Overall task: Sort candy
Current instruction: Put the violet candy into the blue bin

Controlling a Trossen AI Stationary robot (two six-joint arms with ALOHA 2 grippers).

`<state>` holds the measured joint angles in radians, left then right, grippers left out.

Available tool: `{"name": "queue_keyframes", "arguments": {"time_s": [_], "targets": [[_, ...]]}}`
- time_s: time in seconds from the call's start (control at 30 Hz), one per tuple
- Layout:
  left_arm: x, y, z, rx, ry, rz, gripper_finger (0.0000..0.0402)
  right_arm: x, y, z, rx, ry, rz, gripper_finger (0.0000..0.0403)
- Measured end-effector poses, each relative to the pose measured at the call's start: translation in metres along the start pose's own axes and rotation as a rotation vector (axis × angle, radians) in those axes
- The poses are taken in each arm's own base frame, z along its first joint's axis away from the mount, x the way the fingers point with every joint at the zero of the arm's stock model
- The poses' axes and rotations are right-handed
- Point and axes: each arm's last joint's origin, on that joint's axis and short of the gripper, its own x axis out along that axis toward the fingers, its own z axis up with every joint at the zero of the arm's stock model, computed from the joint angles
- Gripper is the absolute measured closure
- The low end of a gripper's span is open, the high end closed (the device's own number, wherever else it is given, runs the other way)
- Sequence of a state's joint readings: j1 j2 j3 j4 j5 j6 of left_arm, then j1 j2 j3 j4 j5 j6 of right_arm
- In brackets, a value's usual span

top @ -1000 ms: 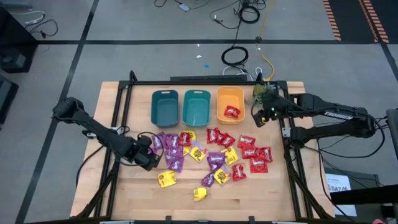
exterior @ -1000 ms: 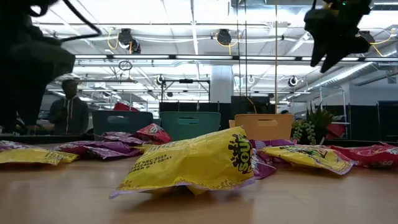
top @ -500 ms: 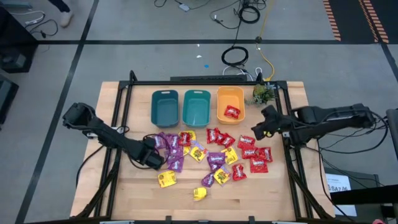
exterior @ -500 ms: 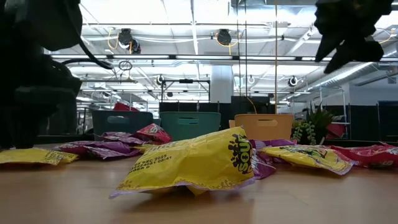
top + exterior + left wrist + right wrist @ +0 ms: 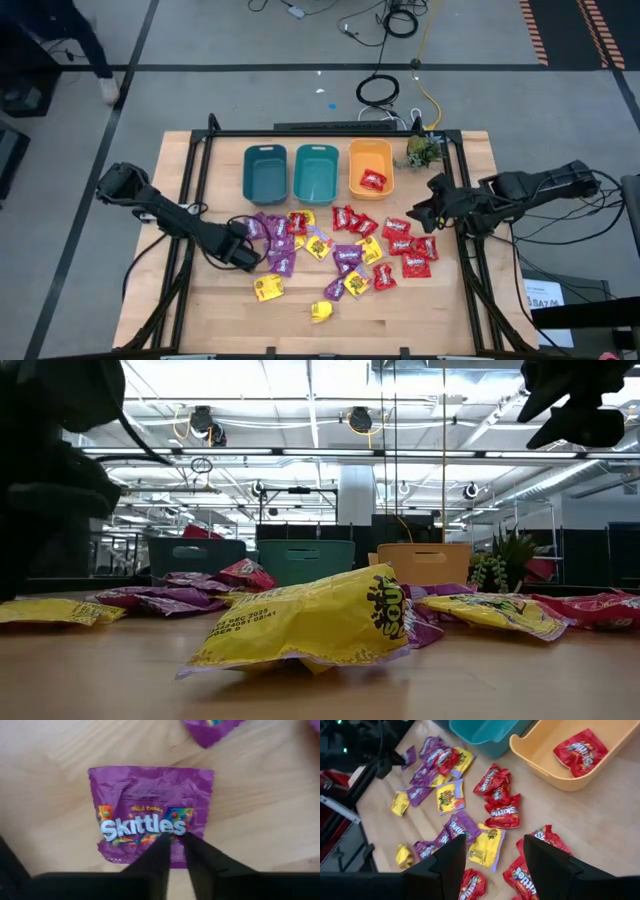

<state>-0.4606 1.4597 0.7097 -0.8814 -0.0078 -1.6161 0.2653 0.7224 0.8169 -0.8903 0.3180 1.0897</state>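
Candy packets lie strewn over the middle of the table: purple ones (image 5: 275,235) at the left, yellow ones (image 5: 355,283) among them and nearer, red ones (image 5: 405,245) at the right. My left gripper (image 5: 245,255) points down at the pile's left edge, shut on a purple packet (image 5: 150,815). My right gripper (image 5: 418,214) hangs open in the air above the red packets, its fingers (image 5: 447,862) wide apart around nothing. My left gripper comes from above, pointing down. Its two fingertips (image 5: 160,851) meet on the purple packet at the middle of one long edge (image 5: 175,834), just under the printed name. The packet lies flat on the table.
Two teal bins (image 5: 265,172) (image 5: 315,172) and an orange bin (image 5: 370,150) stand in a row at the far side; a red packet (image 5: 373,180) lies in the orange one. A small green plant (image 5: 420,150) stands right of the bins. Bare wood shows along the near edge.
My right gripper has swung from beside the orange bin toward the table's near edge and now hangs over the red packets. My left gripper has sunk a little onto the purple packet at the pile's left edge.
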Motion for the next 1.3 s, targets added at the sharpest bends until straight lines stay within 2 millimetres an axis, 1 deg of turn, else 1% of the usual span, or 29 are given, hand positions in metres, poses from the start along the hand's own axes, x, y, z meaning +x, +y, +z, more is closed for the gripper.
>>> {"name": "queue_keyframes", "arguments": {"time_s": [0.07, 0.13, 0.37, 0.43, 0.6, 0.7, 0.8, 0.93, 1.07, 1.17, 1.3], "targets": [[-0.005, 0.003, 0.0, 0.0, 0.001, -0.015, 0.038, -0.002, 0.0, -0.002, -0.028, 0.007, 0.01, 0.0215], [-0.01, 0.006, 0.0, 0.0, 0.002, -0.028, 0.0393, -0.004, -0.001, -0.004, -0.068, 0.018, 0.012, 0.0215], [-0.034, 0.018, 0.001, -0.003, 0.001, -0.151, 0.0397, -0.003, -0.002, -0.007, -0.132, 0.051, -0.012, 0.0215], [-0.045, 0.021, 0.002, -0.005, -0.014, -0.189, 0.0397, -0.003, -0.003, -0.008, -0.136, 0.057, -0.023, 0.0215], [-0.08, 0.03, 0.005, -0.001, -0.087, -0.252, 0.0398, 0.0, -0.002, -0.009, -0.144, 0.068, -0.041, 0.0215], [-0.091, 0.035, 0.005, 0.046, -0.093, -0.284, 0.0399, 0.003, -0.001, -0.009, -0.142, 0.076, -0.053, 0.0215], [-0.092, 0.035, 0.005, 0.063, -0.096, -0.288, 0.0394, 0.006, 0.001, -0.01, -0.116, 0.081, -0.067, 0.0215], [-0.088, 0.031, 0.005, 0.068, -0.097, -0.264, 0.0368, 0.011, 0.003, -0.011, -0.11, 0.091, -0.088, 0.0215], [-0.081, 0.026, 0.005, 0.08, -0.09, -0.214, 0.0328, 0.016, 0.006, -0.012, -0.112, 0.097, -0.099, 0.0215], [-0.073, 0.02, 0.003, 0.13, -0.059, -0.165, 0.0292, 0.021, 0.008, -0.012, -0.116, 0.103, -0.11, 0.0215], [-0.062, 0.012, 0.003, 0.152, -0.056, -0.098, 0.0245, 0.026, 0.011, -0.013, -0.119, 0.112, -0.114, 0.0215]]}}
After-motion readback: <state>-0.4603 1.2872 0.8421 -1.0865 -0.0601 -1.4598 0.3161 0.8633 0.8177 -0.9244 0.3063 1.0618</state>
